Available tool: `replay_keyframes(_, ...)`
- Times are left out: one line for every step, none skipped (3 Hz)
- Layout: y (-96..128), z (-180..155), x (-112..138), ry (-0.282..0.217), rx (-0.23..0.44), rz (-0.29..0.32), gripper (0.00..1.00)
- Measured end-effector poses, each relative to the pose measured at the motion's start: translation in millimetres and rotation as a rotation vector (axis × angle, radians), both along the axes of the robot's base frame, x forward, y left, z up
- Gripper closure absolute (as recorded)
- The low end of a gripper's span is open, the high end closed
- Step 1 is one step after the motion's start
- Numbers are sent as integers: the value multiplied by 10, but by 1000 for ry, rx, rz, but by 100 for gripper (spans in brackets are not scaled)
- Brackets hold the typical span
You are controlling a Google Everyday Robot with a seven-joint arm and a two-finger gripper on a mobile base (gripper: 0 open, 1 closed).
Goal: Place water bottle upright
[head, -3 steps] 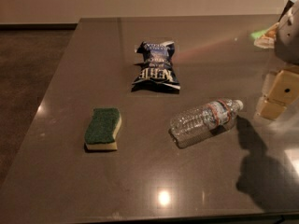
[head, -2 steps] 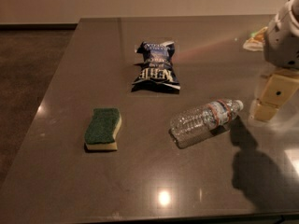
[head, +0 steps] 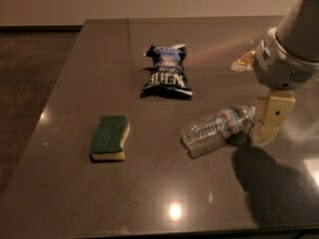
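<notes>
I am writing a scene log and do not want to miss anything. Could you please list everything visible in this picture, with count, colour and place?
table: one, dark grey and glossy, carries all the items.
chip bag: one, dark blue with white print, rear centre, lying flat.
sponge: one, green top on yellow base, front left.
water bottle: one, clear with a thin reddish band, lying on its side, right of centre.
gripper's far finger: one, pale yellow, rear right, partly hidden.
arm: one, white, upper right.
gripper: one, tan, pointing down beside the bottle's right end; contact cannot be told.
</notes>
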State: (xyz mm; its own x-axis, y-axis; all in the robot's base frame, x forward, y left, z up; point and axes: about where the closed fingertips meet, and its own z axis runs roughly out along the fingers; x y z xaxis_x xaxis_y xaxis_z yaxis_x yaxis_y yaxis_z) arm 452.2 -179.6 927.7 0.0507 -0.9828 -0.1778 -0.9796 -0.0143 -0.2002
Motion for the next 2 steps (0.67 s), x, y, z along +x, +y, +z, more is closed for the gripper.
replay_keyframes(83, -235, 54, 38, 13, 103, 0)
replay_keyframes(100, -462, 114, 67, 8, 187, 0)
